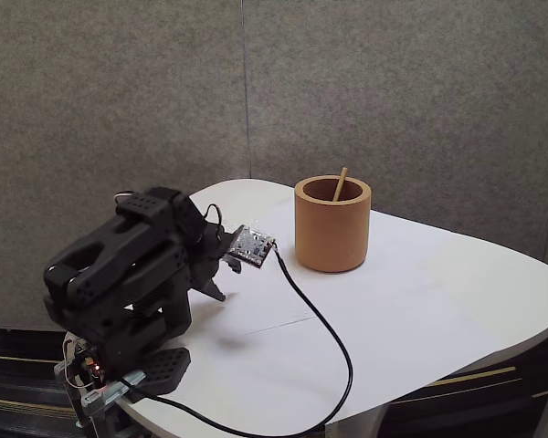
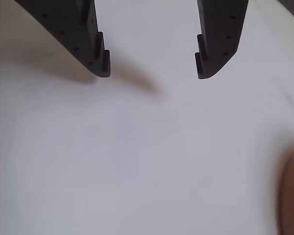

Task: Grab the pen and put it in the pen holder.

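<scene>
In the fixed view the orange-brown pen holder stands upright on the white table. The thin tan pen leans inside it, its top end poking above the rim. The black arm is folded low at the table's left end, well left of the cup, with my gripper pointing down at the tabletop. In the wrist view my gripper is open, its two black fingers wide apart with only bare table between them. A sliver of the pen holder shows at that view's lower right edge.
A black cable runs from the wrist camera board in a loop across the table's front to the arm's base. Grey partition walls stand behind the table. The table's rounded edge lies close in front and to the right.
</scene>
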Controlling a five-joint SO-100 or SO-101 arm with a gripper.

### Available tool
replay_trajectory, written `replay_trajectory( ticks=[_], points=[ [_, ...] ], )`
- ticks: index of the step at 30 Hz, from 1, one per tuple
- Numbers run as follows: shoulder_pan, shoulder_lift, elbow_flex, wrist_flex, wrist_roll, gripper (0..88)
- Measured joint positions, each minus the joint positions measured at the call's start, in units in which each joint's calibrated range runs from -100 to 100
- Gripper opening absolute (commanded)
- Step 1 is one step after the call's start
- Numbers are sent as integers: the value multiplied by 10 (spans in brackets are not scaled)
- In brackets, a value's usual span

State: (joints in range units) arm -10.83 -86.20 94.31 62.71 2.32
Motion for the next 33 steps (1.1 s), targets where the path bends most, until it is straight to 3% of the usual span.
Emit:
replay_trajectory(
  ticks=[33],
  points=[
    [1,-56,23,14,-9,242]
  ],
)
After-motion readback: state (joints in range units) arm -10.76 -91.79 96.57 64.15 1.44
